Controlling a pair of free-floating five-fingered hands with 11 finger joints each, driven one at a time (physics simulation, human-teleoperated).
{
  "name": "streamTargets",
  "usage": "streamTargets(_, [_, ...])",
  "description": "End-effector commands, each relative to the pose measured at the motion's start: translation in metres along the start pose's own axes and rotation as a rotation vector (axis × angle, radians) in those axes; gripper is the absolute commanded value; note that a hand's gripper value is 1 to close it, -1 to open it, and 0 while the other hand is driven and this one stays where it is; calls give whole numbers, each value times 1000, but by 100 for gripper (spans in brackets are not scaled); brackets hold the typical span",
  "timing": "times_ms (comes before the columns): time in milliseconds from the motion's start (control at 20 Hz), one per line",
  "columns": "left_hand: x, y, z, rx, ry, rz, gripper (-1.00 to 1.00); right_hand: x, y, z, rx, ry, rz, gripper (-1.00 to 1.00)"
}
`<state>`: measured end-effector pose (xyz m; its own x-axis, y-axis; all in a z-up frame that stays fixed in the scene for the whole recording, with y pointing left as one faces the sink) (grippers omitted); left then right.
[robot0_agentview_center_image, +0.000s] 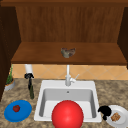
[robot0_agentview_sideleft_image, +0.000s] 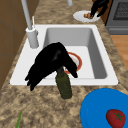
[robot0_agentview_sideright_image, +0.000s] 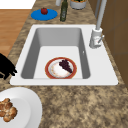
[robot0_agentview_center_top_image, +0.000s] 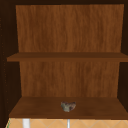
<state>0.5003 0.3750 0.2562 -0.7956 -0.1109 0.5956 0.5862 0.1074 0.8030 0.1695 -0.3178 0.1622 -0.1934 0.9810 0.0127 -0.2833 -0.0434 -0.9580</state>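
Close to the camera, a large red ball (robot0_agentview_center_image: 67, 114) shows at six o'clock, in front of the sink (robot0_agentview_center_image: 41, 100), while the right hand (robot0_agentview_center_image: 104, 111) hangs at four o'clock over the rim of a white plate (robot0_agentview_center_image: 122, 112) carrying a brown pastry (robot0_agentview_center_image: 115, 116); its fingers look curled, touching nothing that can be made out. At eight o'clock a blue plate (robot0_agentview_center_image: 21, 113) holds a tomato (robot0_agentview_center_image: 16, 108). Farther back, at nine o'clock, the left hand (robot0_agentview_sideleft_image: 51, 60) is draped over the neck of a dark green bottle (robot0_agentview_sideleft_image: 63, 85) standing on the counter beside the sink, fingers curled down around the top. A firm hold looks to call for wrapping lower on the neck and lifting straight up, since the narrow bottle would tip easily toward the basin, where a red-rimmed plate (robot0_agentview_sideright_image: 50, 72) with dark grapes (robot0_agentview_sideright_image: 65, 65) lies. Beyond, at twelve o'clock, rise the faucet (robot0_agentview_center_image: 68, 77) and the wooden shelf (robot0_agentview_center_image: 37, 53) with a small grey bowl (robot0_agentview_center_image: 68, 52).
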Motion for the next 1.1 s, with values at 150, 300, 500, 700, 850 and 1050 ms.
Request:
streamTargets(150, [-37, -2, 0, 21, 2, 151, -100, 0, 0, 0, 0, 0, 0, 0])
streamTargets(300, [-41, -9, 0, 13, 2, 185, -100, 0, 0, 0, 0, 0, 0, 0])
streamTargets(500, [-41, -8, 1, 11, -2, 157, -100, 0, 0, 0, 0, 0, 0, 0])
streamTargets(700, [-45, -7, 8, 18, -16, 149, -100, 0, 0, 0, 0, 0, 0, 0])
streamTargets(850, [-48, -4, 14, 23, -26, 148, -100, 0, 0, 0, 0, 0, 0, 0])
streamTargets(1050, [-48, 2, 23, 5, -43, 146, 100, 0, 0, 0, 0, 0, 0, 0])
